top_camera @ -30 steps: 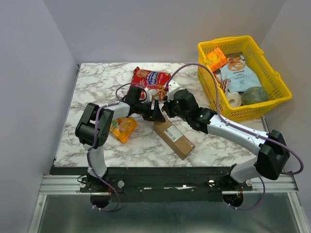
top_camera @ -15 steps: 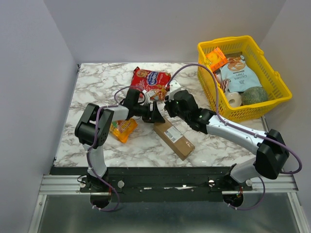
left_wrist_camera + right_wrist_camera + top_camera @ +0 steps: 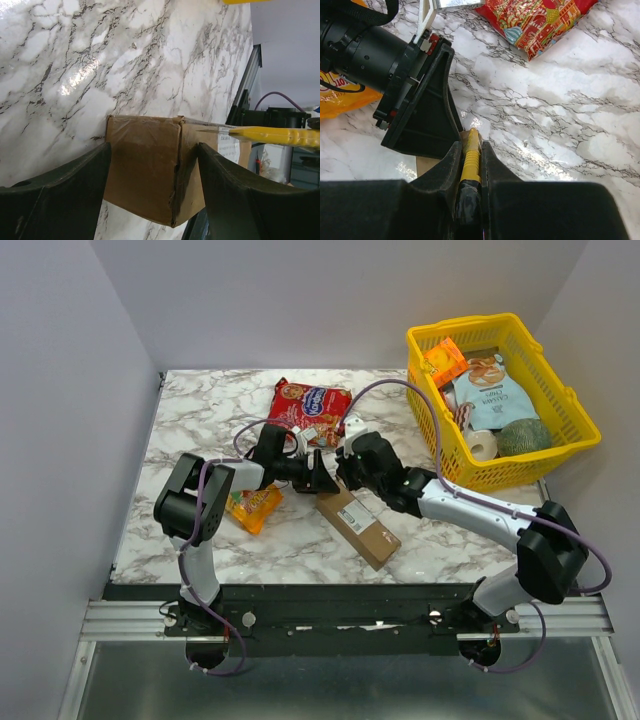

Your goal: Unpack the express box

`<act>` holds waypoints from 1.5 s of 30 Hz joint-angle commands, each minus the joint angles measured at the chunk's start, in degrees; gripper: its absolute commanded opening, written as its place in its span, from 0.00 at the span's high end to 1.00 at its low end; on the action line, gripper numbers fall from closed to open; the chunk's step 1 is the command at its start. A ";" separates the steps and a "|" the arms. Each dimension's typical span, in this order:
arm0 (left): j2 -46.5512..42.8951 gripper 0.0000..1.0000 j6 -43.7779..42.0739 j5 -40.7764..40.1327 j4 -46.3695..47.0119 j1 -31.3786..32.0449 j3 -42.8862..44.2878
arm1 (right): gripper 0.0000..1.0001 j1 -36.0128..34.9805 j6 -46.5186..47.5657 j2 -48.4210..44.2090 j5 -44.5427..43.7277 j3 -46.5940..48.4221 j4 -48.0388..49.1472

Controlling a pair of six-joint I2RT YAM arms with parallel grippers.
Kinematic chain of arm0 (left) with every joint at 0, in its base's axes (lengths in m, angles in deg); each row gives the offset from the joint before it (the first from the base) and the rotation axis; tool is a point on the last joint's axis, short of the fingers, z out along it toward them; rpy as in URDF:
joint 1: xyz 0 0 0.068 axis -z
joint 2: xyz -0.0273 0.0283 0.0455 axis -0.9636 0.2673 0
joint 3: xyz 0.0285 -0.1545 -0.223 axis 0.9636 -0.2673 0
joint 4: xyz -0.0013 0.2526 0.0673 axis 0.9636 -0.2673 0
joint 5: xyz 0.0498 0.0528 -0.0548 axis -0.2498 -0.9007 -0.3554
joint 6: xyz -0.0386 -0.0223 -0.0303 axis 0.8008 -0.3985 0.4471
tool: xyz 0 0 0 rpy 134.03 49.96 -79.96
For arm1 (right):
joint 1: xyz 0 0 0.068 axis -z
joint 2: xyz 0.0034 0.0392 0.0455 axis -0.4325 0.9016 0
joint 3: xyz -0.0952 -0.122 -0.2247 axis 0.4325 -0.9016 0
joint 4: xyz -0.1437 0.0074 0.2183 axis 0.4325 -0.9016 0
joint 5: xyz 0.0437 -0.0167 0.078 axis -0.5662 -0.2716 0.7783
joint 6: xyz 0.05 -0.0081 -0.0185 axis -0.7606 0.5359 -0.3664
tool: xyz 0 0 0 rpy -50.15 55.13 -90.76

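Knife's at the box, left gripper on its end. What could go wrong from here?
The yellow knife in the right gripper points toward the left gripper at the end of the express box; a slip could strike its fingers.
The blade sits at the top seam; pushed deep, it could cut the contents.

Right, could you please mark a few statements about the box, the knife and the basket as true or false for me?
1. The right gripper is shut on a yellow utility knife. True.
2. The express box lies in the yellow basket. False: it lies on the marble table, outside the basket.
3. The left gripper has its fingers on either side of one end of the box. True.
4. The red snack bag rests on top of the box. False: it lies on the table beyond both grippers, apart from the box.
5. The knife's tip is at the box end that the left gripper brackets. True.
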 commanded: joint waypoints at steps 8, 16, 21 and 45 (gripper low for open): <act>4.61 0.24 -3.82 -5.27 -5.58 0.19 -3.04 | 1.00 -0.42 3.05 1.74 0.50 -0.09 2.99; 5.49 0.24 -3.82 -5.27 -6.01 0.19 -2.60 | 1.00 -0.33 5.24 2.00 0.58 1.05 4.14; 5.93 0.25 -3.82 -5.18 -6.19 0.19 -2.33 | 1.00 -0.33 6.74 3.06 0.76 0.70 4.14; 7.51 0.25 -4.09 -5.62 -6.45 0.19 -1.72 | 1.00 -0.33 9.99 0.86 1.37 0.17 6.60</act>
